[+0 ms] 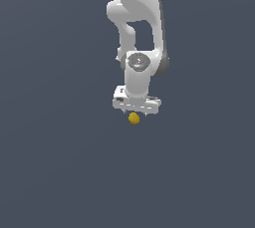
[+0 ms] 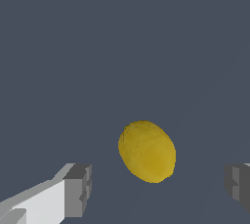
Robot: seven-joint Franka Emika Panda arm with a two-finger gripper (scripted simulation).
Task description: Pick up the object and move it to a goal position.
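Here, the white Franka Panda arm (image 1: 137, 33) reaches down from the top centre of the exterior view, its wrist pointing straight down over a plain dark blue-grey floor (image 1: 55, 172). At its lower end sits the white two-fingered gripper (image 1: 134, 111), just below the middle of that frame. The small yellow-orange lemon (image 1: 133, 118) shows directly under the gripper head, slightly towards the exterior view's left of the head's centre, and looks much narrower than the head itself.

In the wrist view the same lemon (image 2: 146, 151) appears somewhat egg-shaped and lies between the two grey finger pads (image 2: 78, 190), with clear floor visible on either side of it. The gripper (image 2: 158, 186) stands spread wide, neither pad touching the lemon; the gap to each pad is plain. The far pad is only partly in the frame at its edge. Whether the lemon rests on the floor cannot be told from the exterior view.
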